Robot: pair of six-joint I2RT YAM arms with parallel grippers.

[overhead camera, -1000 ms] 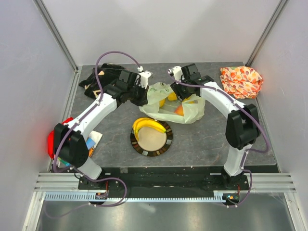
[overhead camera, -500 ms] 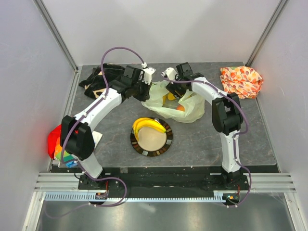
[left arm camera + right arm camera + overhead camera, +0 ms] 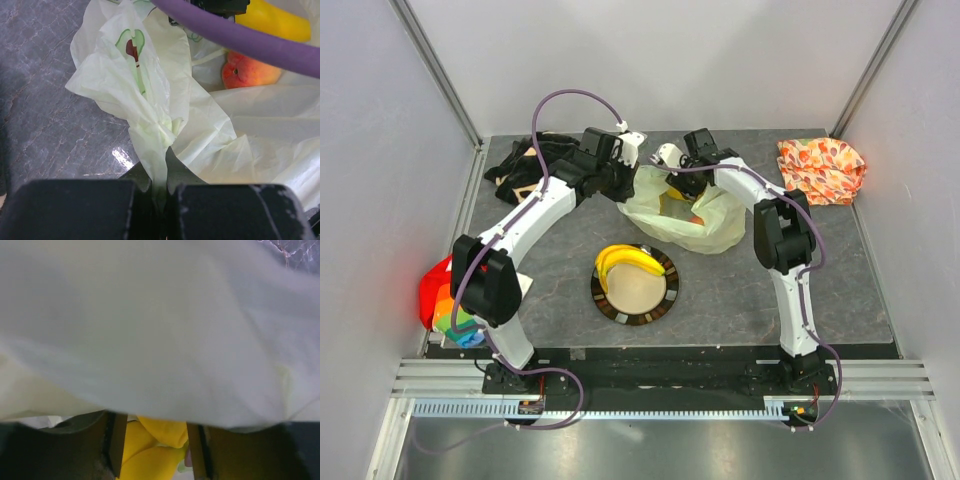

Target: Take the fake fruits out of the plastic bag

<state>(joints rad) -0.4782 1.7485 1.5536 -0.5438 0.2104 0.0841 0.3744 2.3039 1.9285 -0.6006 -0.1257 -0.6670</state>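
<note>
One banana bunch (image 3: 632,260) already sits on the plate (image 3: 635,305) up front. Behind it the bag (image 3: 705,228) lies mid-table, a peach (image 3: 246,72) and a yellow fruit (image 3: 152,460) not yet out. The left gripper (image 3: 160,192) pinches the bag's edge. The right gripper (image 3: 156,432) is inside the bag, jaws astride the yellow fruit; clamped or not, I can't tell.

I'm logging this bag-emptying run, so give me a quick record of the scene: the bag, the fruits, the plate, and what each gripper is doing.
plastic bag: open, lying just beyond the plate
left gripper: shut on a bunched edge of the bag
right gripper: reaching inside the bag, with a yellow fruit between its fingers; grip unclear
peach: in the bag
banana bunch: out of the bag, on the plate
orange cloth: far right corner, apart from the bag
</note>
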